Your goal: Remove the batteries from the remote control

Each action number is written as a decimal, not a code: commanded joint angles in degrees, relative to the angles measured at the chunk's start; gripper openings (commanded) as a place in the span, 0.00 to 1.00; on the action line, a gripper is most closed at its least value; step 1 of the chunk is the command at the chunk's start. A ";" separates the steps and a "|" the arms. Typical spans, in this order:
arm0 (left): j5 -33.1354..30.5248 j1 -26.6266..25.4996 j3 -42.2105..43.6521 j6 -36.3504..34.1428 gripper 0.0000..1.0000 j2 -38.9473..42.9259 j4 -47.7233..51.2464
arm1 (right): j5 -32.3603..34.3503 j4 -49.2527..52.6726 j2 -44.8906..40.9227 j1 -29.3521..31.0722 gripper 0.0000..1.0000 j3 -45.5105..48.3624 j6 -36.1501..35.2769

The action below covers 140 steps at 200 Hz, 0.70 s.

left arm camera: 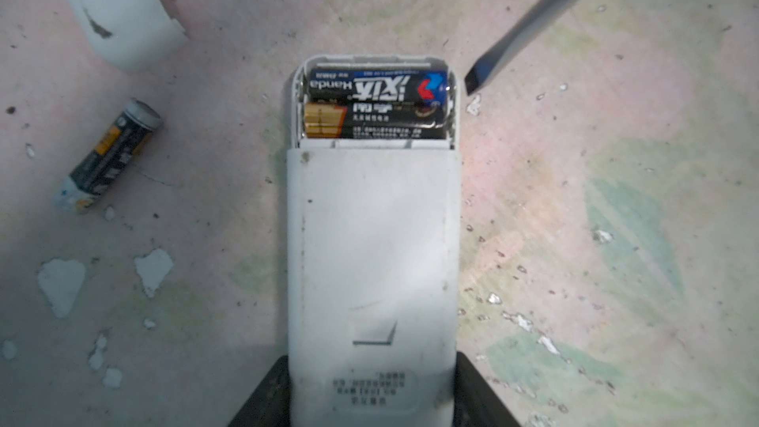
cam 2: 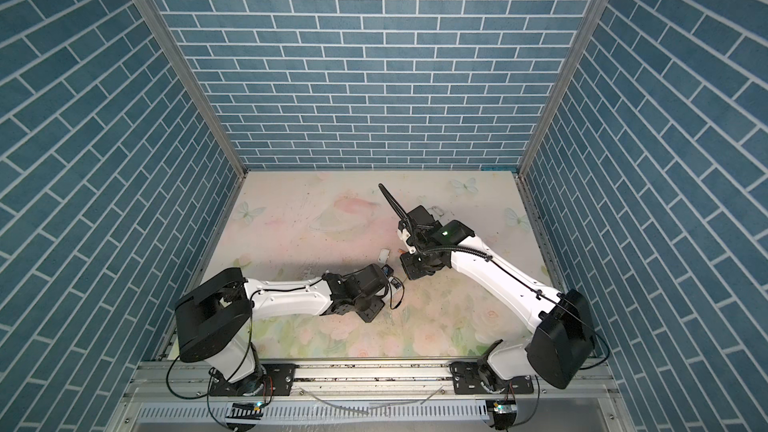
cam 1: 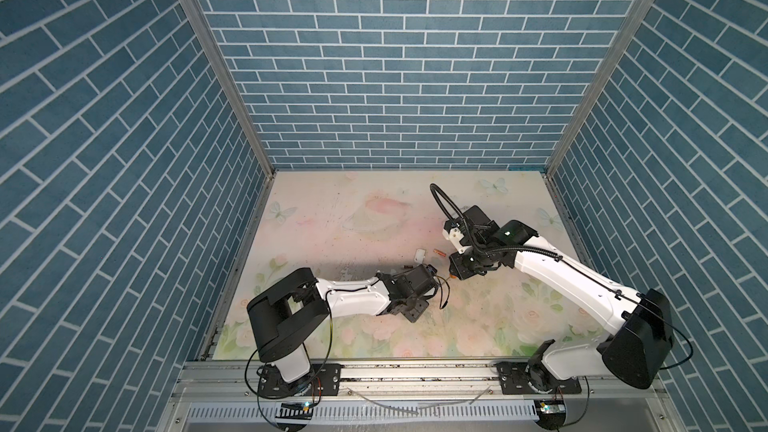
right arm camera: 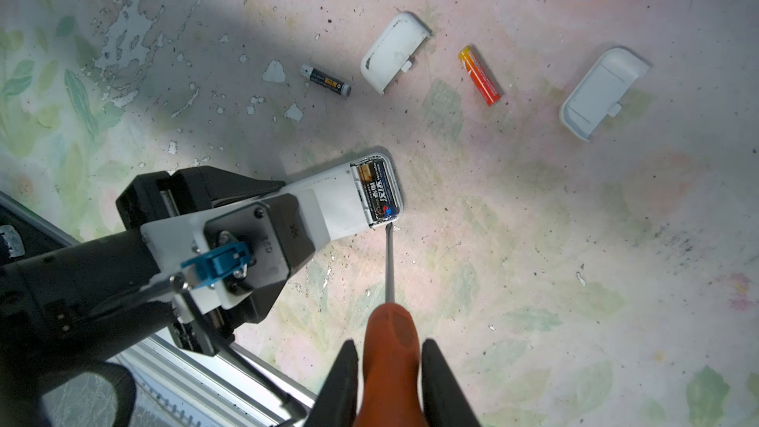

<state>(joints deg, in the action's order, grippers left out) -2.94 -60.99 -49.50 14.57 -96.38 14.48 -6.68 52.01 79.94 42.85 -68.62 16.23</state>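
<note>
In a top view, an orange battery [cam 1: 439, 252] lies loose on the table [cam 1: 332, 218]. Left wrist: my left claw [left arm camera: 371, 396] clamps the remote [left arm camera: 371, 248], two batteries [left arm camera: 376, 104] inside its open compartment. Right wrist: my right claw [right arm camera: 390, 367] grips the screwdriver [right arm camera: 389, 264] (tip just beside that compartment).

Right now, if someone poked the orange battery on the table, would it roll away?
Probably, if poked sideways: the orange battery is a smooth cylinder lying on its side on the flat table, nothing touching it. Poked end-on, it would more likely slide. It looks stiff, so it shouldn't bend.
</note>
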 commanded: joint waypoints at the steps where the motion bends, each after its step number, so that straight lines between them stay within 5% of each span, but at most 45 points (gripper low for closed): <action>1: 5.05 -1.52 3.67 -0.39 0.36 -4.87 4.59 | 0.00 -1.18 0.74 -0.18 0.00 1.28 1.08; 140: 5.18 -1.51 3.46 -0.53 0.35 -5.04 4.59 | -0.01 0.55 0.30 -0.75 0.00 0.76 1.11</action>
<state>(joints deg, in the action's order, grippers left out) -2.94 -61.01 -49.47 14.57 -96.38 14.39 -6.87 50.61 80.88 42.33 -68.51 16.27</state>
